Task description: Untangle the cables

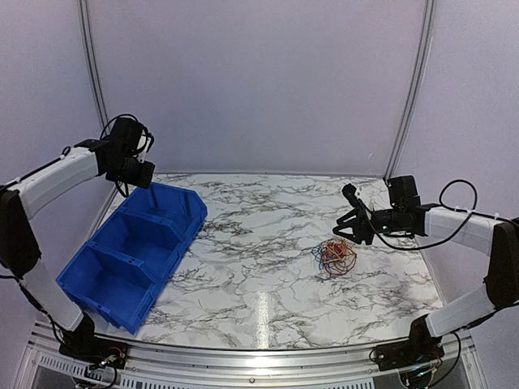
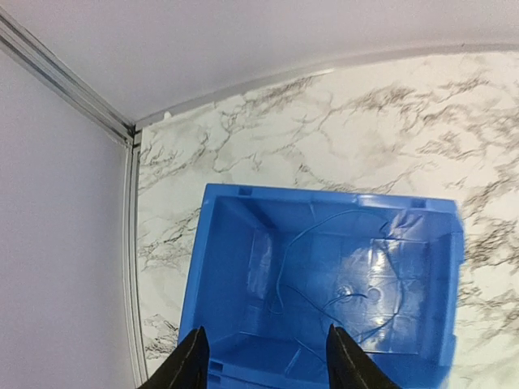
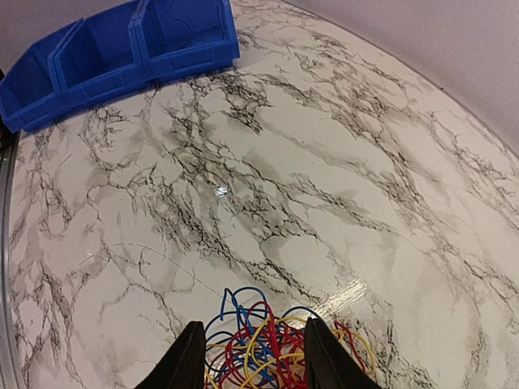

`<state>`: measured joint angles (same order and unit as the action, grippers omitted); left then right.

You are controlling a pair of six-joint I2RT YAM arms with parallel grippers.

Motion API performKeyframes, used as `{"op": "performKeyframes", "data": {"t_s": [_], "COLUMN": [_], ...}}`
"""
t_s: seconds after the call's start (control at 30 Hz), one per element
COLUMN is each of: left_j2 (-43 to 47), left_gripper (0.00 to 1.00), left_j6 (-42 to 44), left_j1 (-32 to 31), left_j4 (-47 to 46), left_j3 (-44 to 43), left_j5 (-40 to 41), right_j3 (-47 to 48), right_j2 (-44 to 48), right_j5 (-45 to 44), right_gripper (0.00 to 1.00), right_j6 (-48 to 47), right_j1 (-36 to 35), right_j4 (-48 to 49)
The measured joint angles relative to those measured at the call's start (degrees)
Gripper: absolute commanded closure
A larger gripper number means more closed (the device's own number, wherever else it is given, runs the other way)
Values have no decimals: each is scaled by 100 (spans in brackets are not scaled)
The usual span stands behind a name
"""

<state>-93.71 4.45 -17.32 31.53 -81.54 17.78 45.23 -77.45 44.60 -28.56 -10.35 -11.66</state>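
The cables (image 1: pixel 335 257) are a small tangle of red, blue, orange and yellow wires on the marble table, right of centre. My right gripper (image 1: pixel 351 215) hovers just behind and to the right of them. In the right wrist view its jaws (image 3: pixel 255 365) stand open, and the tangle (image 3: pixel 276 352) shows on the table between and below the fingertips. My left gripper (image 1: pixel 139 177) hangs above the far blue bin, open (image 2: pixel 268 365) with nothing between its fingers. One thin blue wire (image 2: pixel 279 285) lies loose on that bin's floor.
Three blue bins (image 1: pixel 130 251) stand in a row along the table's left side, also seen far off in the right wrist view (image 3: pixel 122 49). Pale walls with a metal corner rail (image 2: pixel 65 77) close in the back and sides.
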Motion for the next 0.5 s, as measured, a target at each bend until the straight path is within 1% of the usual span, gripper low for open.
{"op": "performKeyframes", "data": {"t_s": [0.1, 0.17, 0.27, 0.33, 0.43, 0.5], "left_j2": [581, 949, 1357, 1539, 1556, 1432], "left_gripper": [48, 48, 48, 48, 48, 49], "left_j6": [-131, -293, -586, -876, -1322, -1617], "left_j1": [-136, -428, -1198, -1919, -2771, -3198], "left_j4": [4, -26, -256, -570, -1084, -1423], "left_j3": [4, 17, 205, 520, 1056, 1377], "left_j5": [-260, -422, -597, -706, -841, -911], "right_j3": [2, 7, 57, 133, 264, 284], "right_j2": [0, 0, 0, -11, -66, -76], "right_j5": [13, 11, -9, -63, -254, -428], "right_gripper": [58, 58, 58, 58, 58, 59], "right_j6": [0, -4, -129, -267, -457, -566], "right_j1": [0, 0, 0, 0, 0, 0], "right_j4": [-2, -15, -146, -297, -470, -525]}}
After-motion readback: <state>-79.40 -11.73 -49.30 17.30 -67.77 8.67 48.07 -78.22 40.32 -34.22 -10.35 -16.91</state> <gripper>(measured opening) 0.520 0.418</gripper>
